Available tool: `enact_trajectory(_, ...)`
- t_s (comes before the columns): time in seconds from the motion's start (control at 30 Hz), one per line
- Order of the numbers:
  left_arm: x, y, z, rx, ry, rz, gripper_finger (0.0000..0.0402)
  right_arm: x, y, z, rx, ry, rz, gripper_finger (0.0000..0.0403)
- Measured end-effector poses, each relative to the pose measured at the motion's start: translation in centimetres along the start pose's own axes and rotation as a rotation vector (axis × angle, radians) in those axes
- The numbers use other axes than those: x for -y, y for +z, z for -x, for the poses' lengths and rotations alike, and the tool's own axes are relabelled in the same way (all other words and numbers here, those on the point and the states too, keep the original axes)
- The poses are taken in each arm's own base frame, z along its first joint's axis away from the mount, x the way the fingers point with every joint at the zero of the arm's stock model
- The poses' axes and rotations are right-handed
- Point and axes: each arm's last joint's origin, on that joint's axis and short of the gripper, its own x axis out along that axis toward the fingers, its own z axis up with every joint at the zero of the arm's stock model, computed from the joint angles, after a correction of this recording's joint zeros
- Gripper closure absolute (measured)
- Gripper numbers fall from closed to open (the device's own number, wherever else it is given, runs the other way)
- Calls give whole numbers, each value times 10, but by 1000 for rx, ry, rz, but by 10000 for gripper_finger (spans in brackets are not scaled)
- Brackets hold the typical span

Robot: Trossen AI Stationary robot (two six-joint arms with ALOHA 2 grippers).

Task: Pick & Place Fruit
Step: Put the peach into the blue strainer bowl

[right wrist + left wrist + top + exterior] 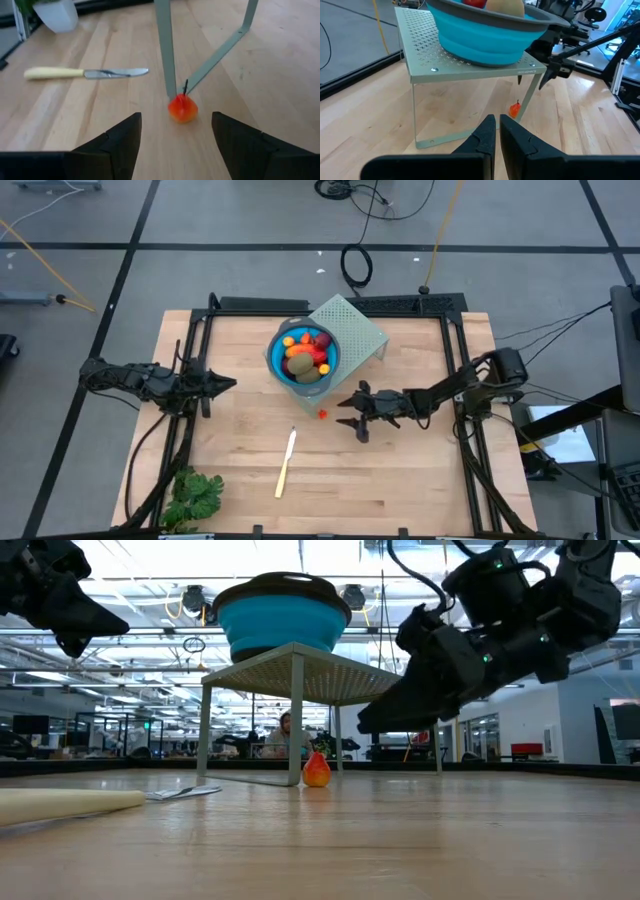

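Observation:
A small orange-red fruit [322, 413] lies on the wooden table beside a leg of the perforated stand [352, 328]. Other fruit [305, 352] fills the blue bowl [274, 358] that sits on the stand. My right gripper [343, 411] hangs open just to the right of the loose fruit; in the right wrist view the fruit [182, 108] lies ahead of the spread fingers, clear of both. My left gripper [228, 384] waits shut at the table's left, pointing toward the stand, with nothing between its fingers [492, 132].
A knife [287, 462] with a cream handle lies near the table's front middle. A leafy green bunch [195, 495] sits at the near left corner. The stand's legs [166, 47] rise close behind the loose fruit.

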Motion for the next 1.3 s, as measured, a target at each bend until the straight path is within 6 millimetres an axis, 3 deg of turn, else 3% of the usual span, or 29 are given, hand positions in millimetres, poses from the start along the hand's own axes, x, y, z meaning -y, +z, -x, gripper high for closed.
enact_trajectory(0.47, 0, 0, 0, 1, -1, 6, 378, 0, 0, -40, 20, -8, 17, 165)
enact_trajectory(1.3, 0, 0, 0, -1, 0, -8, 378, 9, -7, -44, -33, -13, -12, 165)
